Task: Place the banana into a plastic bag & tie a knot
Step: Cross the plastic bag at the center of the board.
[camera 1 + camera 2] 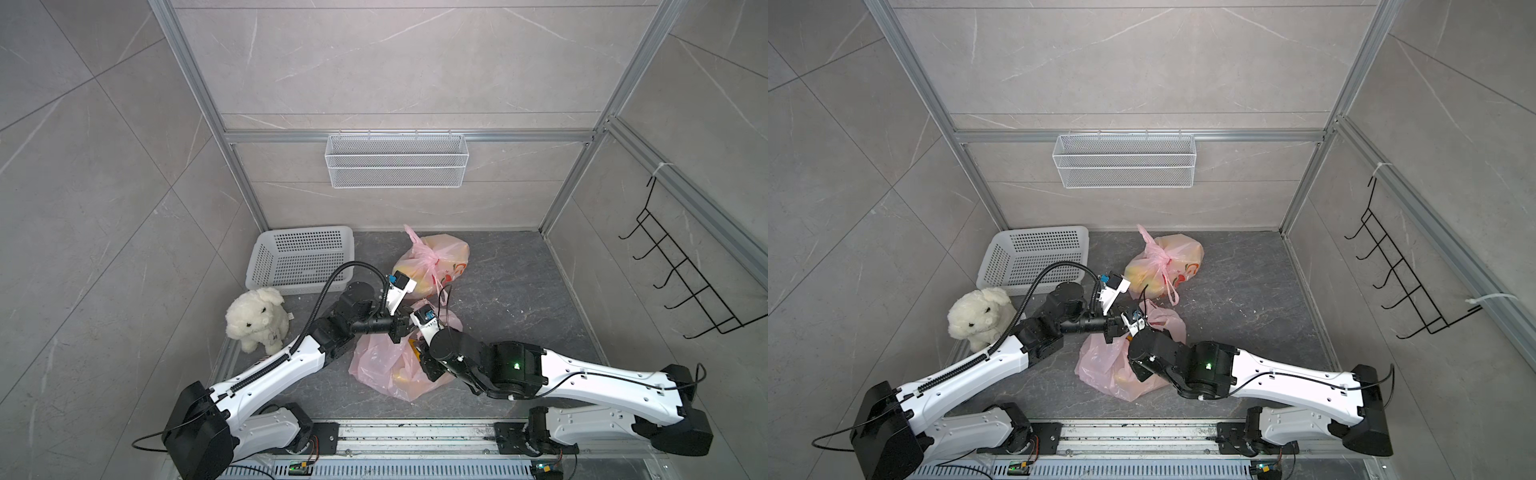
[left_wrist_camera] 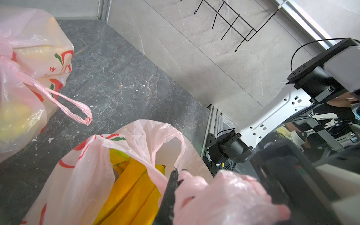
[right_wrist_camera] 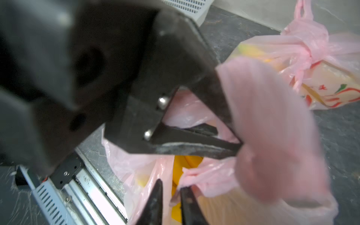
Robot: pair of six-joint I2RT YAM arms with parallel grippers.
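An open pink plastic bag (image 1: 380,365) (image 1: 1102,365) lies on the dark floor between my two arms. A yellow banana (image 2: 134,187) (image 3: 187,161) shows inside its mouth. My left gripper (image 1: 405,328) (image 2: 178,172) (image 3: 238,147) is shut on a bunched handle of this bag, and film is draped over one finger. My right gripper (image 3: 172,185) hangs over the bag's mouth, mostly hidden under its wrist in both top views. Its jaws stand a little apart, open, with a scrap of film against one finger (image 3: 188,196).
A second pink bag (image 1: 432,262) (image 2: 29,78), knotted shut, lies behind. A white plastic basket (image 1: 303,257) and a plush toy (image 1: 255,318) are at the left. A wire basket (image 1: 397,160) hangs on the back wall, a black hook rack (image 1: 685,282) on the right wall.
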